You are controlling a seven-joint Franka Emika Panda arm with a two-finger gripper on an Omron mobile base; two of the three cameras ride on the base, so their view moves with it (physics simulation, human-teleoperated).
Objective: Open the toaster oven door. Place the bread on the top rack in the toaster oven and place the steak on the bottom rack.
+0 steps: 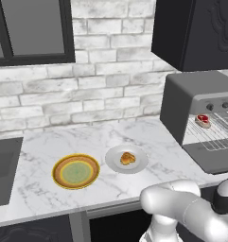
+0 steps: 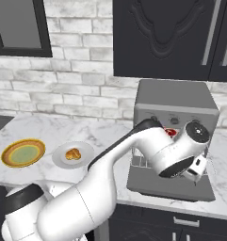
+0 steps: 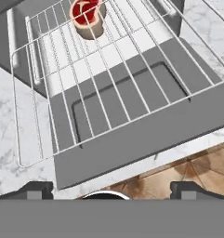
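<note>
Steak (image 3: 88, 16) lies inside the toaster oven, under a pulled-out wire rack (image 3: 108, 79) above the lowered door (image 3: 146, 125). My gripper (image 3: 111, 188) is spread wide, holding nothing. Bread (image 1: 127, 158) sits on the white plate (image 1: 139, 164).

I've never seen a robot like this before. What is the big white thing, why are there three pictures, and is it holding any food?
The big white thing is a robot arm in a pretend kitchen. Two pictures come from cameras behind it, on its left and right. The third comes from a camera on its hand, looking down past its two dark fingers, which are open and hold nothing. The toaster oven has its door folded down. The red steak lies inside the oven, under a wire rack pulled out over the door. The bread waits on a white plate, beside a yellow and green plate, on the marble counter.
</note>
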